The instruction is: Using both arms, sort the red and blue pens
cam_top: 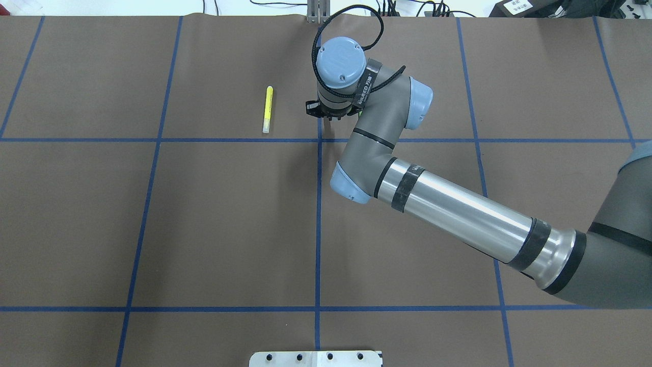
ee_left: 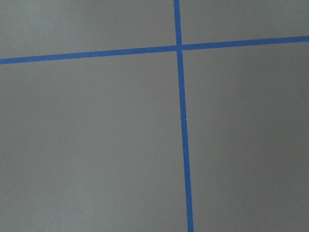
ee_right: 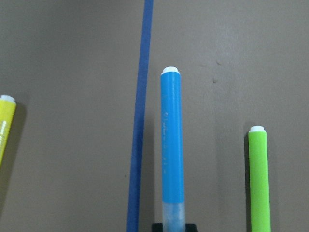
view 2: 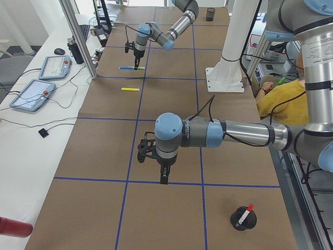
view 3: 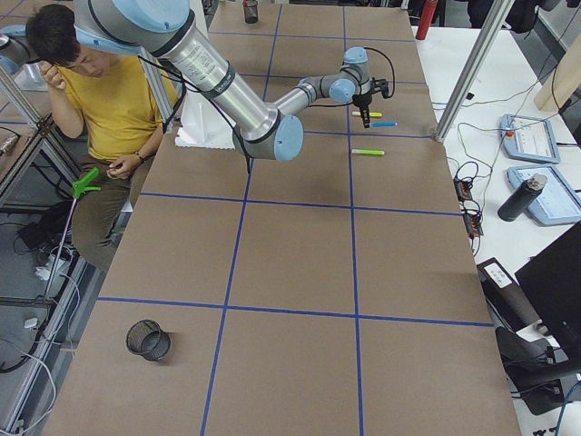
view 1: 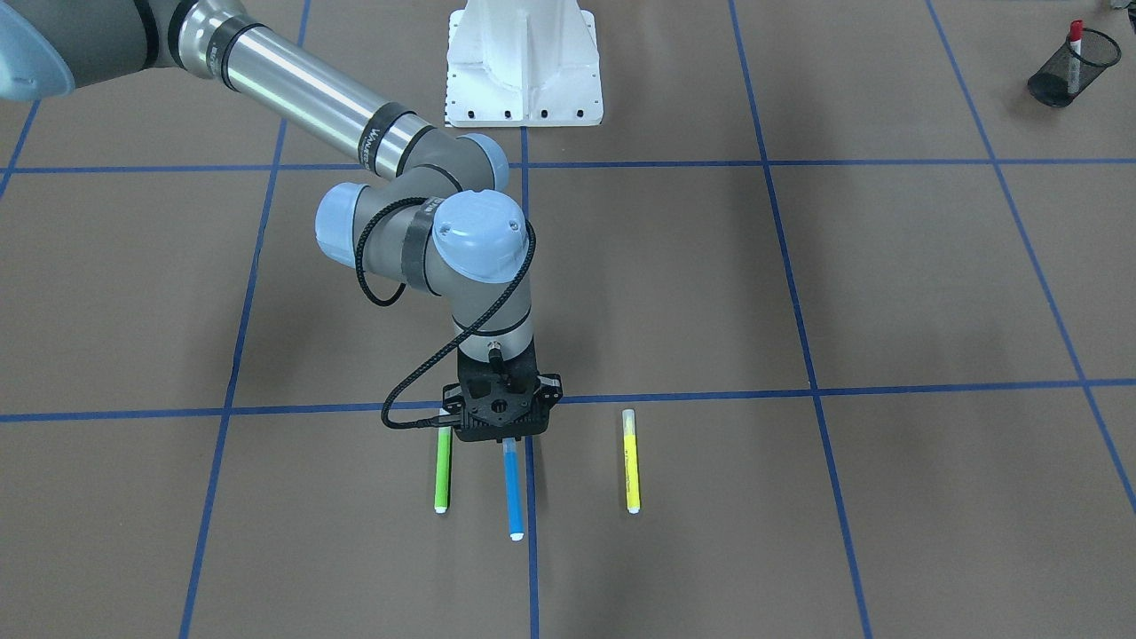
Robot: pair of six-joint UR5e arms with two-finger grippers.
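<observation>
- The right gripper (view 1: 508, 435) pointed down at a slight tilt, its black pads tight against both sides of the translucent cap of the blue pen (view 1: 512, 486), clamped on it.
- That pen was held a little above the table (view 1: 799, 284). It ran out from between the fingers, away from the robot, just beside a blue tape line (view 1: 531, 550).
- A green pen (view 1: 442, 475) lay just to this gripper's right and a yellow pen (view 1: 631, 461) farther off to its left, both parallel to the blue one.
- The left gripper (view 2: 164, 176) hung with fingers down over bare table near where two tape lines crossed. Whether its jaws were apart or together could not be told.
- The red pen (view 1: 1076, 35) stood in a black mesh cup (view 1: 1090, 55), far to the right gripper's left. It was nearer the left gripper, though apart from it.
</observation>
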